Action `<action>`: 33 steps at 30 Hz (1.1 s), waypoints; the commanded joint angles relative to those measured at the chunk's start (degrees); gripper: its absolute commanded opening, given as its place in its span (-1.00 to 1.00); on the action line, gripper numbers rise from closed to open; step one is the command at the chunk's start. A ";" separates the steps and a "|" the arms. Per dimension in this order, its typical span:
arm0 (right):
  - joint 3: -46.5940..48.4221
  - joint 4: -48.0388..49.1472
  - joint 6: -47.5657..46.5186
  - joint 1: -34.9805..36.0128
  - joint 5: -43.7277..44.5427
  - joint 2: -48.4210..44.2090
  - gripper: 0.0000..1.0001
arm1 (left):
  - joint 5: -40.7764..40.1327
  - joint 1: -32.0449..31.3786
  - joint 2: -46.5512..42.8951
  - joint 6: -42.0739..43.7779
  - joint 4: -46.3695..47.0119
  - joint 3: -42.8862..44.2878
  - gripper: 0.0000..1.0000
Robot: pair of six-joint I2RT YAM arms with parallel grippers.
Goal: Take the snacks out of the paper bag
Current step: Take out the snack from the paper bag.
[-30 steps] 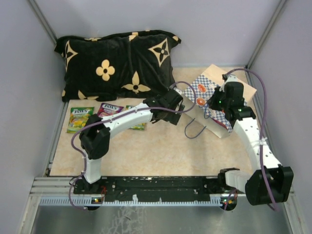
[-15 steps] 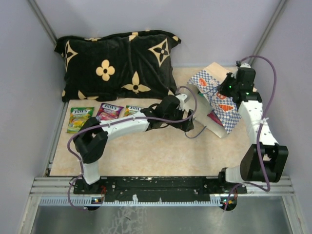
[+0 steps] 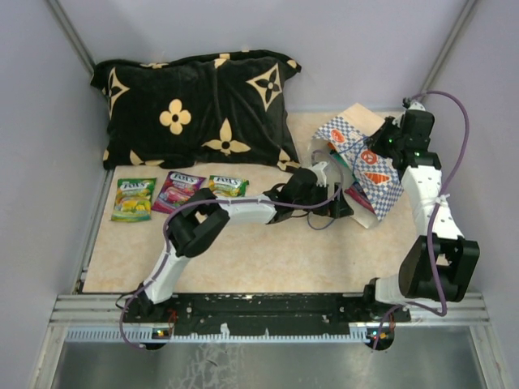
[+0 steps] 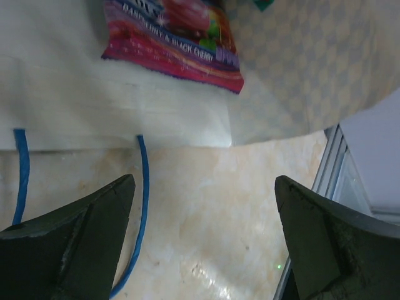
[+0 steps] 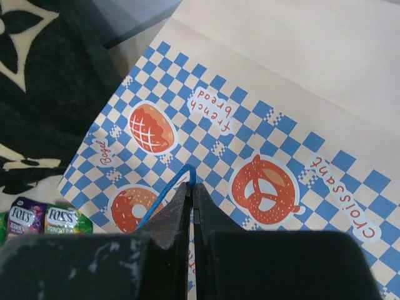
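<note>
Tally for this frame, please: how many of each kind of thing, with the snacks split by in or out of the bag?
Paper bag: 1
Cushion: 1
Loose snack packets: 3
Snack packets in the bag mouth: 2
Total: 7 seen; others may be hidden in the bag.

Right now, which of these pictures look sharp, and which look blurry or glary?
Top external view: evenly lit, sharp, soft shadows. Left wrist view: the magenta snack looks soft, the table glossy. Right wrist view: the paper bag print is crisp; the right end effector is dark.
</note>
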 commanded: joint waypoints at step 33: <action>-4.80 10.25 2.53 -4.22 -3.59 -0.73 -1.00 | -21.01 -1.79 26.24 -6.56 5.74 30.56 0.02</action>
